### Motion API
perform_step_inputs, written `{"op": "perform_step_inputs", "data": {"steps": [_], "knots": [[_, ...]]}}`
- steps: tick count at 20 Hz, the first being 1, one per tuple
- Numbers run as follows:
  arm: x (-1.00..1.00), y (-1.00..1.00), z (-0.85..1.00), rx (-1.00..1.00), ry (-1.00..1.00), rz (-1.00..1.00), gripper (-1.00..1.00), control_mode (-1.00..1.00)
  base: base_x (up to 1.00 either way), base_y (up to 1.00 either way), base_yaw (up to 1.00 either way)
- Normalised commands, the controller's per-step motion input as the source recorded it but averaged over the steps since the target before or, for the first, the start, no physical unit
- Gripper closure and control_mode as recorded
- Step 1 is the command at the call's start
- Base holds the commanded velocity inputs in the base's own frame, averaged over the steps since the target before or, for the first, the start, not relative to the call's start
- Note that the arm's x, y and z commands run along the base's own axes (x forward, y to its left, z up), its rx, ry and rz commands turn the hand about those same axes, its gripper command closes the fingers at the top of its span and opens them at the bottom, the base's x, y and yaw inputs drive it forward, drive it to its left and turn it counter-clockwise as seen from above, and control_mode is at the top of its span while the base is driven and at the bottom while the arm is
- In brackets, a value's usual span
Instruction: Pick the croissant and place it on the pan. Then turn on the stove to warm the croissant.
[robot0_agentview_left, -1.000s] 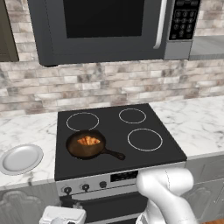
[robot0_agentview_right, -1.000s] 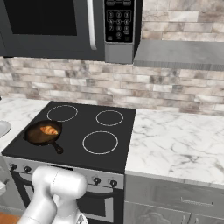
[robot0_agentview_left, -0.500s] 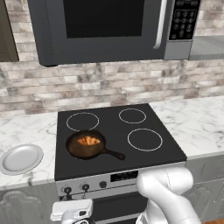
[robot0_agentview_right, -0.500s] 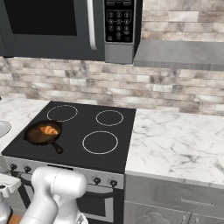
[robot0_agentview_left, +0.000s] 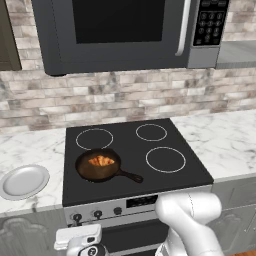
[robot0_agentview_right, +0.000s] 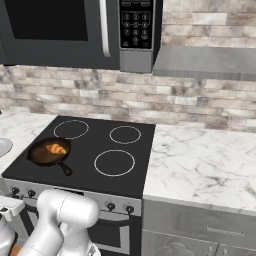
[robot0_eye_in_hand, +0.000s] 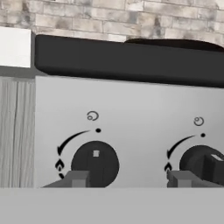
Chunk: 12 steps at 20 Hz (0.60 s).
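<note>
Facing stove (robot0_eye_in_hand: 127, 57) front edge, fingers (robot0_eye_in_hand: 76, 179) parted astride left knob (robot0_eye_in_hand: 95, 162), croissant (robot0_agentview_left: 101, 161) in pan (robot0_agentview_left: 100, 166).

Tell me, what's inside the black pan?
A small golden croissant lies inside the pan on the stove. The burner ring beneath the pan is covered, so it can't be seen.

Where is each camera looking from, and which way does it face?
Left base view: behind-left of the arm, facing the black glass stove; white arm lower right.
Right base view: behind-right, same stove; arm lower left.
Hand view: low, facing the silver panel's round dark knob closely; tool tips below.
Both base views share the dark round skillet holding the golden croissant.
</note>
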Motion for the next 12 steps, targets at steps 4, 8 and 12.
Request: {"op": "perform_step_inputs", "data": {"steps": [4,8,12], "knots": [[0.0,0.39,-0.22,0.0,-0.07,0.0,-1.0,-1.0,0.0,0.0,0.0],[0.0,0.05,-0.03,0.0,-0.05,0.0,-1.0,-1.0,0.0,0.0,0.0],[0.0,0.0,-0.01,0.0,-0.05,0.0,-1.0,-1.0,0.0,0.0,0.0]]}}
